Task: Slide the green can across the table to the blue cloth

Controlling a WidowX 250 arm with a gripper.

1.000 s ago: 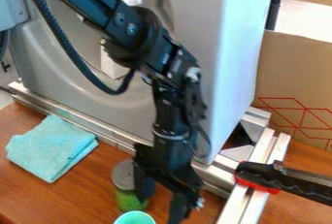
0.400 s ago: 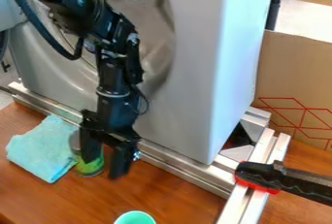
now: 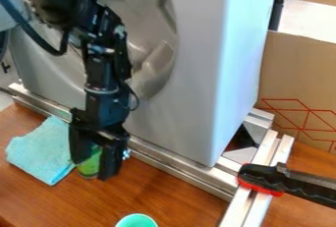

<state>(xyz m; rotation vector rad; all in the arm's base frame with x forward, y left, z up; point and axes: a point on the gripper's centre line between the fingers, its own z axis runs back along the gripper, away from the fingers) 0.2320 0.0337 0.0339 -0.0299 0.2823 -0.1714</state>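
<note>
The black gripper (image 3: 94, 169) hangs at the lower left, low over the brown wooden table, with its fingers spread apart. Behind and between those fingers stands a green can (image 3: 89, 164), its upper part hidden by the gripper. A folded light-blue cloth (image 3: 41, 150) lies just left of the can and the gripper. At the bottom edge is a mint-green cup (image 3: 136, 220), partly cut off.
A large grey-white panelled housing (image 3: 197, 73) rises behind the gripper, with a metal rail (image 3: 174, 167) along its foot. On the right, a black-and-red handled tool (image 3: 263, 178) lies across metal profiles. A cardboard sheet (image 3: 298, 73) stands behind.
The arm has swung left, away from above the cup toward the cloth. The can has shifted left as well and now shows between the fingers, instead of left of them.
</note>
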